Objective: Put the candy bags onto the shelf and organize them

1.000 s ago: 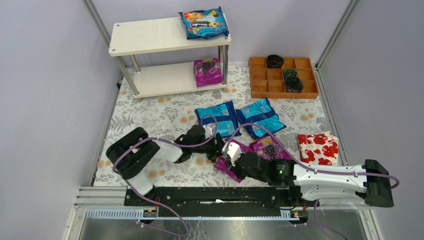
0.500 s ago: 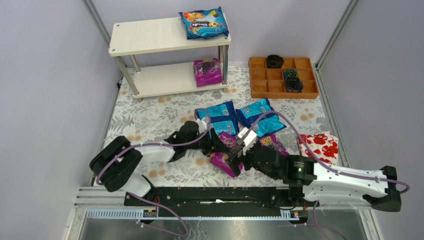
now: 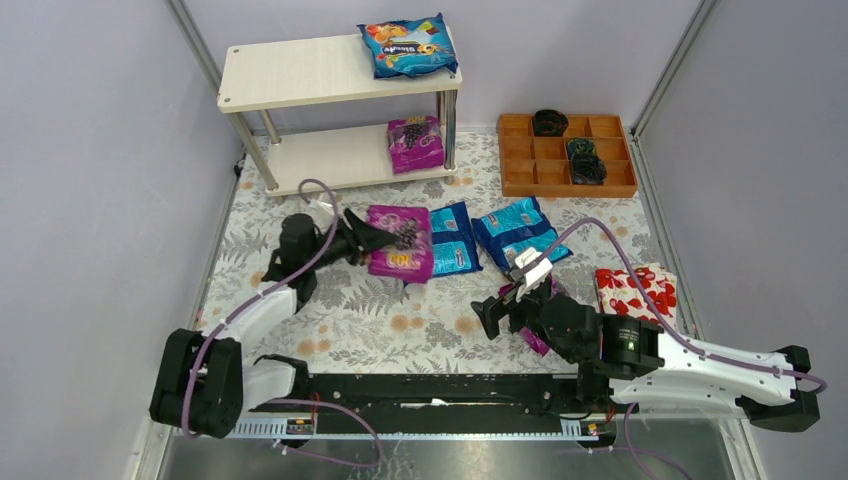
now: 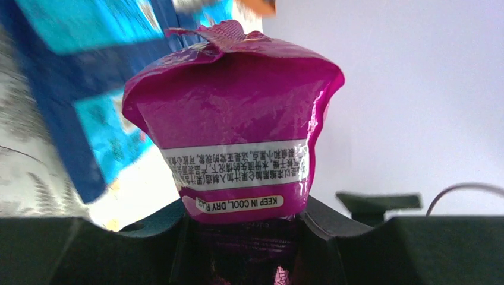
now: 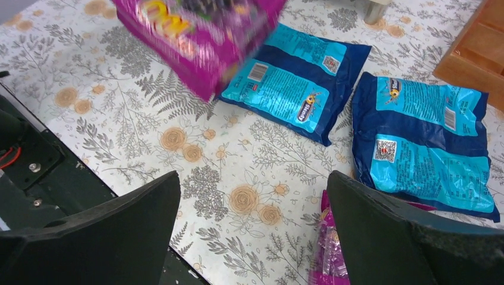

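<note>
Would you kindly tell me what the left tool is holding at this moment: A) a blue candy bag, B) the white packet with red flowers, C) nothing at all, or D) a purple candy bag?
D: the left tool is closed on one end of the purple candy bag, lifted above the mat.
</note>
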